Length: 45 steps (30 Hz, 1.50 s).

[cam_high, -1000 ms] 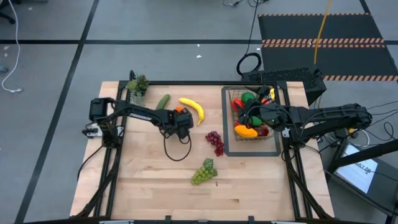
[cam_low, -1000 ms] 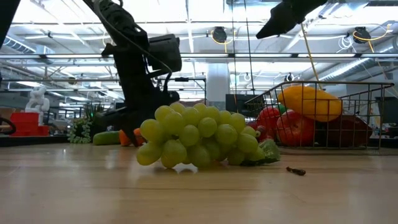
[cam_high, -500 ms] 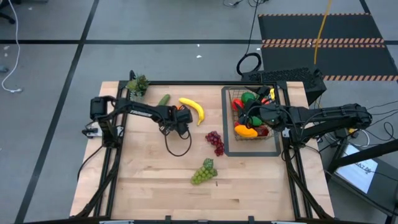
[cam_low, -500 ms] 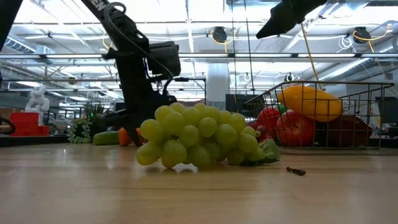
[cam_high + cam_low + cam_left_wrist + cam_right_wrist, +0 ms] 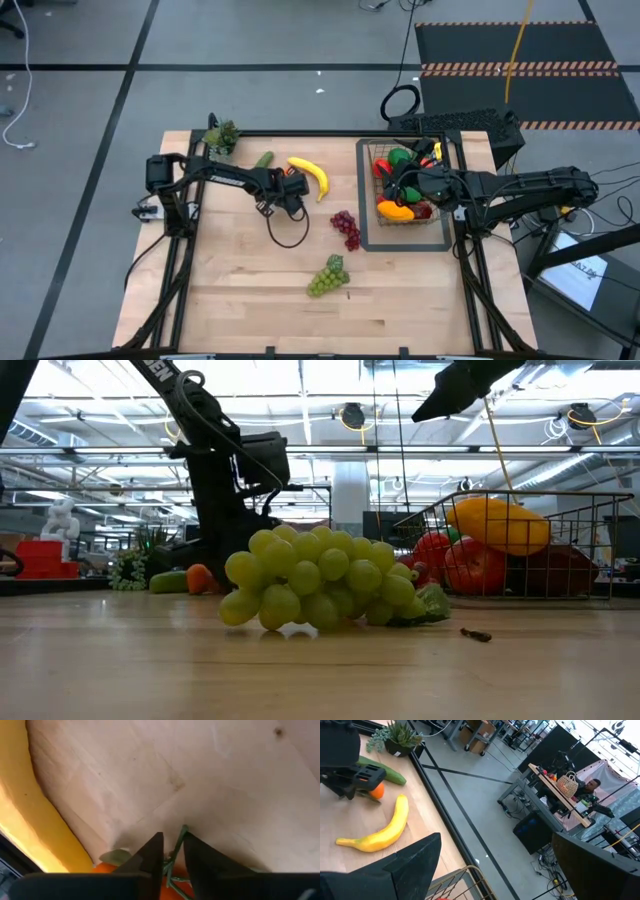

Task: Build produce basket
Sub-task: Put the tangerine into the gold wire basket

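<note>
A small orange (image 5: 377,791) lies on the wooden table between the green cucumber (image 5: 263,160) and the yellow banana (image 5: 312,175). My left gripper (image 5: 288,186) stands over it, pointing steeply down and shut on its green stem. My right gripper (image 5: 396,186) hangs open above the wire basket (image 5: 575,510), touching nothing. The basket stands on a flat dark tray (image 5: 364,236) at the right and holds a mango, apples and other produce. Purple grapes (image 5: 346,228) and green grapes (image 5: 328,277) lie on the table's middle. My left gripper pinches the thin green stem (image 5: 176,845) on top of the orange between its two fingertips (image 5: 150,852). The fingers come from above, slanting steeply down. The orange (image 5: 107,868) sits below them on the table, next to the banana (image 5: 30,820).
A small potted plant (image 5: 222,135) stands at the far left corner, just beyond the cucumber. Bare wood lies along the near side around the green grapes (image 5: 320,590). A small dark scrap (image 5: 476,634) lies on the table near them.
My left gripper has shifted a little toward the table's far edge and left, staying low over the orange. In the low view the orange now shows more fully beside the fingers. The other fruit and my right arm have kept still.
</note>
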{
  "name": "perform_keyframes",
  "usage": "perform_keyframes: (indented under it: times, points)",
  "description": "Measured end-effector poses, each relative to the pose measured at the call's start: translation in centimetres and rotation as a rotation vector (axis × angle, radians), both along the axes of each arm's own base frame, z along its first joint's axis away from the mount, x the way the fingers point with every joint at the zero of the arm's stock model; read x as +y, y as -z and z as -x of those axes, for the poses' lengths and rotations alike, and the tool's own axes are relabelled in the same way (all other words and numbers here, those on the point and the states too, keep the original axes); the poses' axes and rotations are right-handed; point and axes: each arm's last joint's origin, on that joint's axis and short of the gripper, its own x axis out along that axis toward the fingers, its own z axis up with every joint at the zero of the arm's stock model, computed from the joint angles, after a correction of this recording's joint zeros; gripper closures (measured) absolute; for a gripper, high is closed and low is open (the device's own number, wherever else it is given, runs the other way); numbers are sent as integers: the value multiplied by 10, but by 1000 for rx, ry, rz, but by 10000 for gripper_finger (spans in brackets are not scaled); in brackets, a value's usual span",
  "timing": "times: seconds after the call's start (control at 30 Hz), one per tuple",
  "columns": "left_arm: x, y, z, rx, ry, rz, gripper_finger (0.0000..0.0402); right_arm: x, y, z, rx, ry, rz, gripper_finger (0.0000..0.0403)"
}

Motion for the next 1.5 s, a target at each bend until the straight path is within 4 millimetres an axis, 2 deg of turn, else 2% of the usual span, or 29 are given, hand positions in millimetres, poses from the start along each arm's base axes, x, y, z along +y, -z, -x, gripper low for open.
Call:
perform_keyframes:
  times: [0.17, 0.43, 0.6, 0.77, 0.97, 1.2, 1.5]
  points:
    - [0, 0, -1, -18, -25, 3, 388, 0, 0, 0, 0, 0, 0, 26]
    - [-8, -9, -5, -96, -54, -10, 393, 0, 0, 0, -3, 0, 0, 26]
    - [-14, -39, -8, -265, -77, -62, 393, 0, 0, 0, -21, 4, -16, 26]
    - [-17, -88, -4, -554, -146, -61, 397, 0, 0, 0, -31, 5, -22, 26]
    - [-20, -139, 8, -866, -153, 55, 398, 0, -1, 0, -58, 13, -41, 26]
    - [-23, -168, 9, -1118, -161, 156, 395, 3, 0, -3, -93, -95, -121, 26]
    - [-28, -180, -1, -1295, -70, 448, 397, 10, -3, -23, -196, -338, -209, 41]
